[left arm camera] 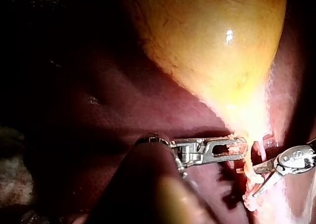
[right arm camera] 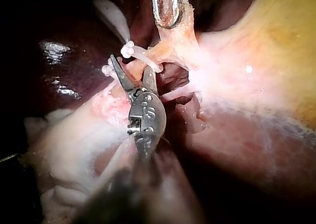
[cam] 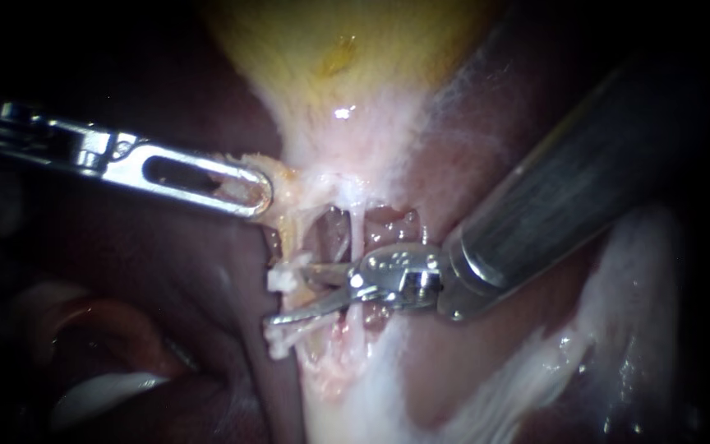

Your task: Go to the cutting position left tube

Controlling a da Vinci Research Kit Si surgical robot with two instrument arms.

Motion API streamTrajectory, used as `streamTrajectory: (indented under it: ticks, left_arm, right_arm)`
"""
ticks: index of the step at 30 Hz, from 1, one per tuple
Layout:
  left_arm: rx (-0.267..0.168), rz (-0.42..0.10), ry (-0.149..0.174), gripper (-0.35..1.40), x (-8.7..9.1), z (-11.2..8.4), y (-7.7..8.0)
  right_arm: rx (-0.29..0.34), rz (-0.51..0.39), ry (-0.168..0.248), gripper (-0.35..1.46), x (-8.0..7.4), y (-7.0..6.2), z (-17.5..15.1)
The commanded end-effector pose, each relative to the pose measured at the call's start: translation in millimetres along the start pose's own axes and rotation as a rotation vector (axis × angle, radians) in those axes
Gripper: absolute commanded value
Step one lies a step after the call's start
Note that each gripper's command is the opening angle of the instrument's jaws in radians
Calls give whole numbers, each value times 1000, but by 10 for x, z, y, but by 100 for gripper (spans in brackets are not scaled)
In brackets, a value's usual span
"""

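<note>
Our left instrument (cam: 250, 194), with slotted steel jaws, is clamped on the frayed pale-orange tissue (cam: 285, 185) at the neck of the glossy yellow gallbladder (cam: 347, 57), beside the dark red liver (cam: 166, 271). Our right instrument (cam: 293, 294) has its thin curved blades apart. They stand at the thin pale left tube (cam: 289, 242), between its two small white clips (cam: 281, 279).

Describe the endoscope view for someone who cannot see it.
The right instrument, blades open, reaches among thin pale tubes with white clips below the yellow gallbladder. The left instrument grips tissue beside them; dark liver surrounds everything.
</note>
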Motion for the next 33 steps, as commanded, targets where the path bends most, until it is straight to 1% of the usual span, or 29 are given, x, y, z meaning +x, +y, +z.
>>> streamTrajectory:
  ticks: [1,4,6,11,18,21,28,33]
  left_arm:
    - [0,0,0,-35,0,0,0]
    - [0,0,0,-35,0,0,0]
    - [0,0,0,-35,0,0,0]
    - [0,0,0,-35,0,1,0]
    - [0,0,-1,-35,-1,1,0]
    - [0,0,-1,-35,-1,2,0]
    - [0,0,-1,-35,-1,2,0]
    - [-1,0,-1,-35,-1,2,0]
  right_arm:
    - [6,7,-2,141,0,0,1]
    - [17,30,14,141,-1,3,2]
    - [21,34,13,141,-1,4,3]
    - [29,48,26,141,1,7,7]
    - [63,78,36,141,1,10,18]
    - [65,75,34,141,1,11,24]
    - [65,75,49,141,5,15,31]
    - [63,76,53,143,9,18,38]
